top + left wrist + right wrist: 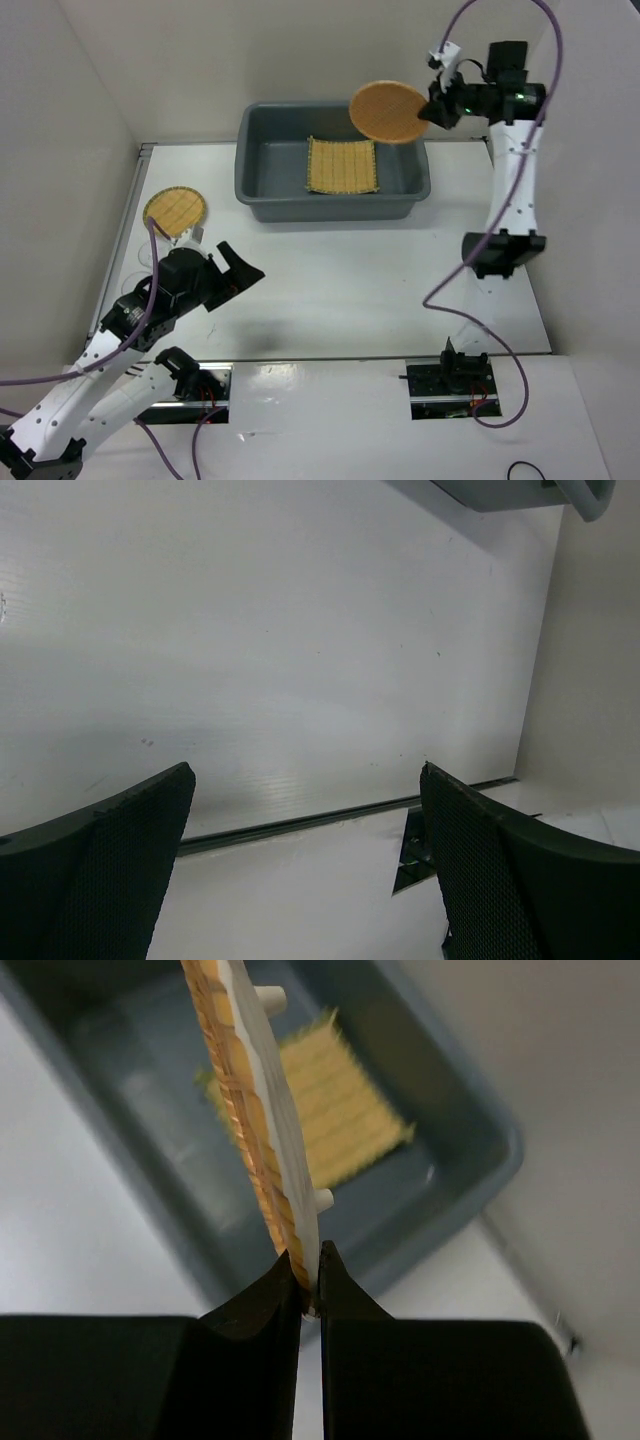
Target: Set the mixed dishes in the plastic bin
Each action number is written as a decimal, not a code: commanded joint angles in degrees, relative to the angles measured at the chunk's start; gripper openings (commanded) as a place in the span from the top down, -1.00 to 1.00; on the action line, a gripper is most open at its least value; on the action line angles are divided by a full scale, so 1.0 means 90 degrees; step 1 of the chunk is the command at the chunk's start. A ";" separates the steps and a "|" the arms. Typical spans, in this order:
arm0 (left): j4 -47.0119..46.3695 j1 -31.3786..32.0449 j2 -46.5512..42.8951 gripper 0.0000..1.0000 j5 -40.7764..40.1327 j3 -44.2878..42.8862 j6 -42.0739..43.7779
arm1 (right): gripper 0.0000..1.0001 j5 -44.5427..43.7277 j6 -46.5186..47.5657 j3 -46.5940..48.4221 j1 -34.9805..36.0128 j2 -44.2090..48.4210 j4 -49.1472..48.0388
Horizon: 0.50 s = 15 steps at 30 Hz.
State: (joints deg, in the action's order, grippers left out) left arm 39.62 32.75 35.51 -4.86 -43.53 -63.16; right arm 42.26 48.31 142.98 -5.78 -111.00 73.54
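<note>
The right gripper [437,108] was clenched on the edge of the orange-brown woven disc [388,110], which was held tilted above the 2 o'clock corner of the dark grey plastic bin [330,210]. The square yellow woven mat [342,166] lay flat inside. The hold was a thin pinch at the very edge, so the disc could pivot or slip. Let go there, it might strike the bin's rim and roll out onto the table [350,290]. The left gripper [228,272] hung released and empty, at 5 o'clock of the yellow-tan woven disc [175,211] on the table's 9 o'clock side.
</note>
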 commanded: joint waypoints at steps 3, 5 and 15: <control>-0.0134 -0.0036 -0.0223 -0.99 -0.0123 -0.0037 0.0065 | 1.00 0.0353 -0.2291 0.3985 0.0475 -0.3027 -0.0190; -0.0056 -0.0036 -0.0515 -0.99 -0.0124 0.0041 -0.0121 | 1.00 0.0353 -0.2602 0.3207 0.0661 -0.3086 -0.0581; 0.0530 -0.0036 -0.1533 -0.99 -0.0329 0.0325 -0.0853 | 1.00 0.0509 -0.4782 0.3959 0.1258 -0.4902 -0.1852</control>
State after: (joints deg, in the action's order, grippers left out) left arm 42.92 32.75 22.41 -6.52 -41.74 -68.14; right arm 44.18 13.08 174.36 3.44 -156.14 64.90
